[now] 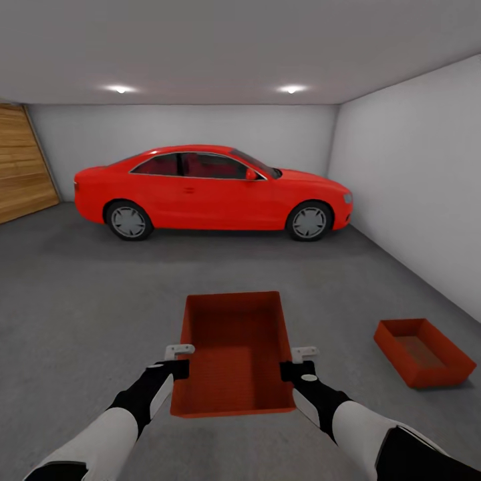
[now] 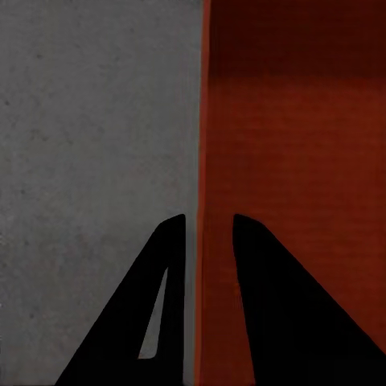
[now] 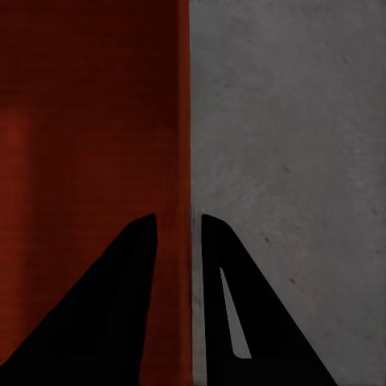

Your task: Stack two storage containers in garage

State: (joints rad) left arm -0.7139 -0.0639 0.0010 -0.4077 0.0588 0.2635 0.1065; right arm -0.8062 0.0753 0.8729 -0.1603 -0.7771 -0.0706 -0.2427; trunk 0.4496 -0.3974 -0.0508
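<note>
While the robot faced into the garage, both arms held an orange-red rectangular lidless bin with finely ribbed walls (image 1: pixel 234 354) in front of the trunk, above the dark grey speckled concrete floor (image 1: pixel 73 314). The left gripper (image 1: pixel 179 359) was clamped on the left long wall of this held bin; in the left wrist view its two dark fingers (image 2: pixel 161 305) stood one on each side of the thin wall (image 2: pixel 199 161), pinching it. The right gripper (image 1: pixel 302 361) gripped the opposite long wall in the same way, one finger (image 3: pixel 121 314) inside the bin and the other outside over the concrete. A second, alike orange-red bin (image 1: pixel 424 352) rested upright on the floor to the robot's right, well apart from the held bin and near the plain grey-white side wall (image 1: pixel 414 180). Farther back, a red two-door car (image 1: pixel 210 192) was parked crosswise before the rear wall. A door of horizontal wooden planks (image 1: pixel 23 167) appeared at the far left, and two ceiling lights (image 1: pixel 120 88) glowed overhead.
</note>
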